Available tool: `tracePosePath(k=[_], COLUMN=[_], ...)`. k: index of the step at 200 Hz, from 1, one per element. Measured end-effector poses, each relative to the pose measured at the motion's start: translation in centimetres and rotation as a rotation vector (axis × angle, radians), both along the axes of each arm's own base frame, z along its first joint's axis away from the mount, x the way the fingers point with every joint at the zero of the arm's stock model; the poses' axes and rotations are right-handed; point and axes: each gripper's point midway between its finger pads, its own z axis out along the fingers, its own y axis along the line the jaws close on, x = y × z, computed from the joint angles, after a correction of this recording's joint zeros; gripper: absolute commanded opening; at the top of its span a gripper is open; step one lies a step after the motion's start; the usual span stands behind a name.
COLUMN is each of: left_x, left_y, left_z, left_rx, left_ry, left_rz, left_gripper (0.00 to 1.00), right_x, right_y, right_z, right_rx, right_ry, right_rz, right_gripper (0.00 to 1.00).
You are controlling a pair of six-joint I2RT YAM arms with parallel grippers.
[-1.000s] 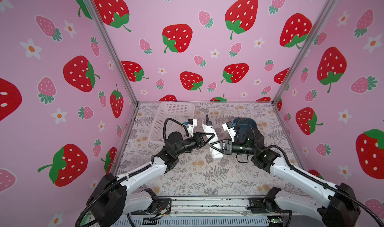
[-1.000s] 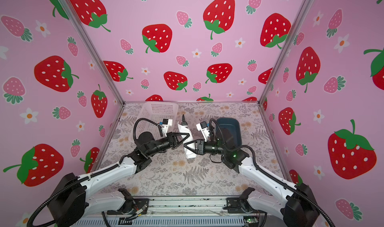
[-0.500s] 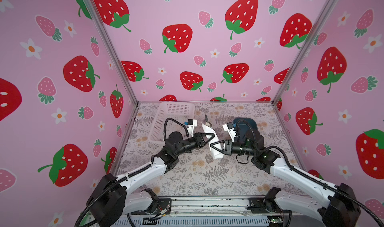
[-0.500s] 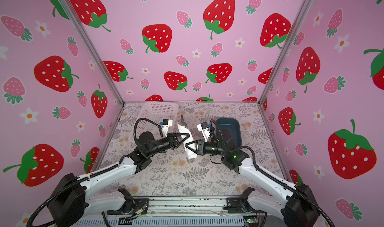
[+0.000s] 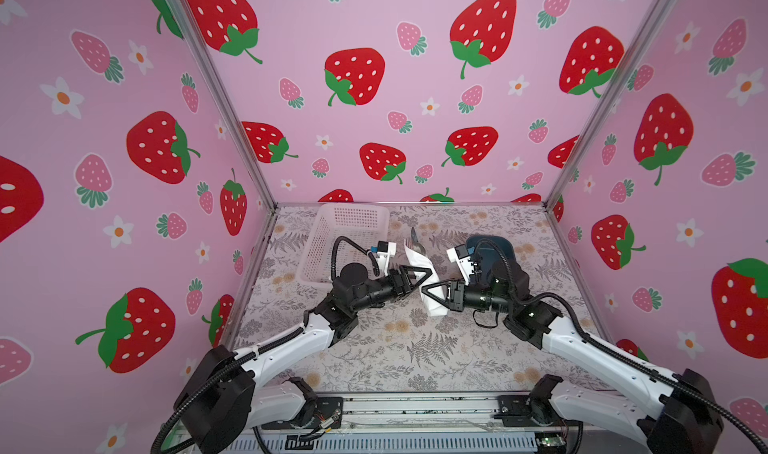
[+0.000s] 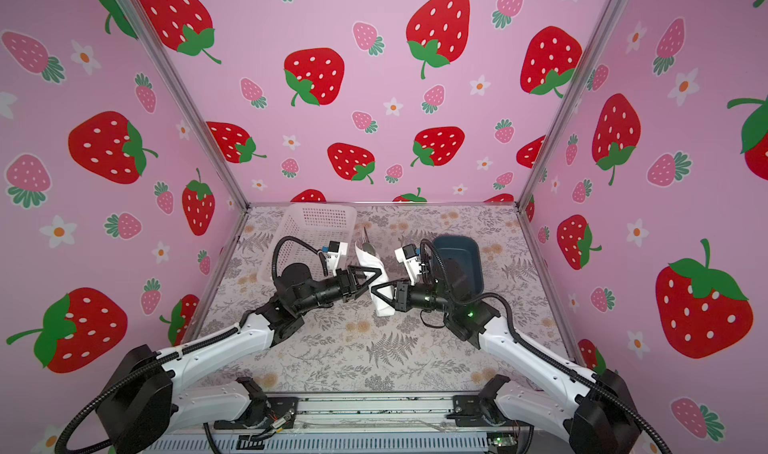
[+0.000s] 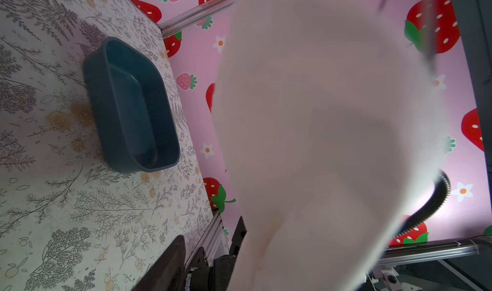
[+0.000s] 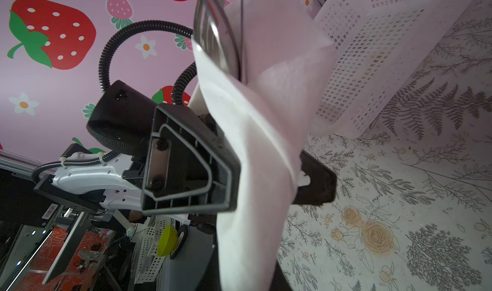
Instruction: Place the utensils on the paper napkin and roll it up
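Nearest, the right gripper (image 5: pixel 430 293) was clamped on the lower end of the rolled paper napkin (image 5: pixel 417 260), probably to stop the wrap springing loose while it stood tilted over the desk (image 5: pixel 415 348). Further up the napkin, the left gripper (image 5: pixel 424 273) had its jaws apart astride the roll, pinching nothing. The utensils (image 6: pixel 367 243) poked from the napkin's far end. Beyond it stood the white perforated basket (image 5: pixel 349 223) and a dark blue tub (image 6: pixel 454 237).
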Motion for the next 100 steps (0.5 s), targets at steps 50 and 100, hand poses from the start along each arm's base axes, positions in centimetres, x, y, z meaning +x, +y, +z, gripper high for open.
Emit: tracePosePath(k=[50, 100], left_x=[0.3, 0.4], left_y=[-0.6, -1.0], left_z=[0.3, 1.0], left_rx=[-0.022, -0.051], left_ry=[-0.012, -0.026], left_rz=[-0.019, -0.029], left_gripper=[0.43, 0.24], right_x=[0.0, -0.1], right_y=[-0.1, -0.1], right_z=[-0.3, -0.7], right_rx=[-0.011, -0.018], right_ry=[0.004, 0.005], right_rz=[-0.001, 0.001], right_gripper=[0.18, 0.22])
